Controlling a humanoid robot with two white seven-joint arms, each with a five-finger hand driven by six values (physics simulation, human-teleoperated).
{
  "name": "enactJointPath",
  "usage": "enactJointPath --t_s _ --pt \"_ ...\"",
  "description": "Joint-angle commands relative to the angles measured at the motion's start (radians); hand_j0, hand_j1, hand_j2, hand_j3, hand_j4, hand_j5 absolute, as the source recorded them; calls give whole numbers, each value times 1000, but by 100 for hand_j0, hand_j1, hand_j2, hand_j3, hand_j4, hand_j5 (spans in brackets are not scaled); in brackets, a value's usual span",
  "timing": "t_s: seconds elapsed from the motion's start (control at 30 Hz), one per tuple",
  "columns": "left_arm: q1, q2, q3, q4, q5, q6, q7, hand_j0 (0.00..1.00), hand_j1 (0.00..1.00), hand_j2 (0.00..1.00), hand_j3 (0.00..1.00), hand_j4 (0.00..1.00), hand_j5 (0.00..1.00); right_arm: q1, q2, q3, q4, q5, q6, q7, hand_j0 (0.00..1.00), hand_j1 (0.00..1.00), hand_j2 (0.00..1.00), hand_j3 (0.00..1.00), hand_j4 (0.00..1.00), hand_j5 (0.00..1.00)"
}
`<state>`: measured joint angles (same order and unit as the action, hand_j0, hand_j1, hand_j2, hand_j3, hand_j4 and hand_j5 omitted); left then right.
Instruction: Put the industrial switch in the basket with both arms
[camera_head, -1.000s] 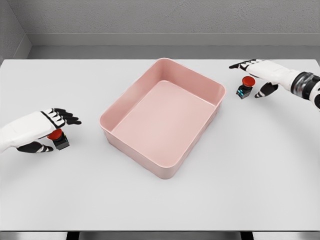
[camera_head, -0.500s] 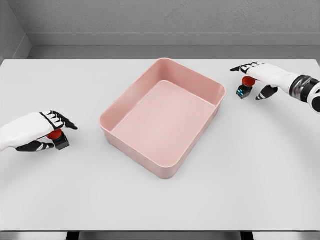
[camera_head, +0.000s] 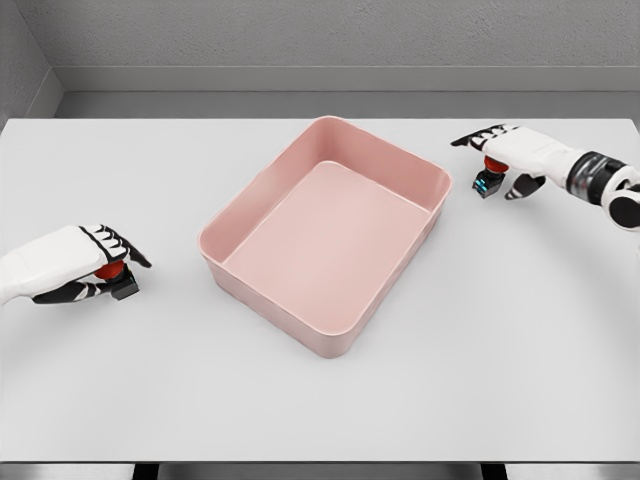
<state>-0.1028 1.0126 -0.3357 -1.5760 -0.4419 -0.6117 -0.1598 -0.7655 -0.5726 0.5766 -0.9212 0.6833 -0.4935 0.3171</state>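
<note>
Two industrial switches are sitting on the white counter, each with a red button on a dark body, and one pink basket is standing between them at the middle of the counter.

The left switch is lying near the counter's left edge, well apart from the basket. The left robot hand is covering it from above and from the left: the black-tipped fingers are curling down over the red button, and the thumb is reaching in low on the near side. The hand is closing around this switch, though whether the fingers are pressing it firmly cannot be told.

The right switch is standing at the far right, just beside the basket's right far corner but not touching it. The right robot hand is arching over it, with fingers stretching past the button towards the basket and the thumb hanging down on the right of the switch body. Contact is not clear here either; the hand is cupping the switch rather than plainly clamping it.

Both switches are resting outside the basket.
</note>
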Motion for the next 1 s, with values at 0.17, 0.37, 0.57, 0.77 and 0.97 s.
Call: enactJointPath --t_s 0.17,0.37,0.57,0.77,0.97 --pt "-2 1 1 1 6 1 -1 61 61 61 61 61 61 -2 5 3 7 4 7 -1 97 97 97 97 97 97" --pt "-2 1 1 1 8 1 -1 55 55 55 55 55 55 -9 5 3 21 12 6 -1 91 91 91 91 91 91" --pt "-2 1 0 1 8 1 -4 53 53 53 53 53 53 -9 3 5 19 35 1 2 79 79 79 79 79 79" --pt "-3 8 0 1 9 1 -4 53 53 53 53 53 53 -9 3 11 18 35 1 2 76 76 76 76 76 76" --pt "-5 15 1 1 11 1 -4 53 53 53 53 53 53 -9 3 28 21 42 1 3 72 72 72 72 72 72"
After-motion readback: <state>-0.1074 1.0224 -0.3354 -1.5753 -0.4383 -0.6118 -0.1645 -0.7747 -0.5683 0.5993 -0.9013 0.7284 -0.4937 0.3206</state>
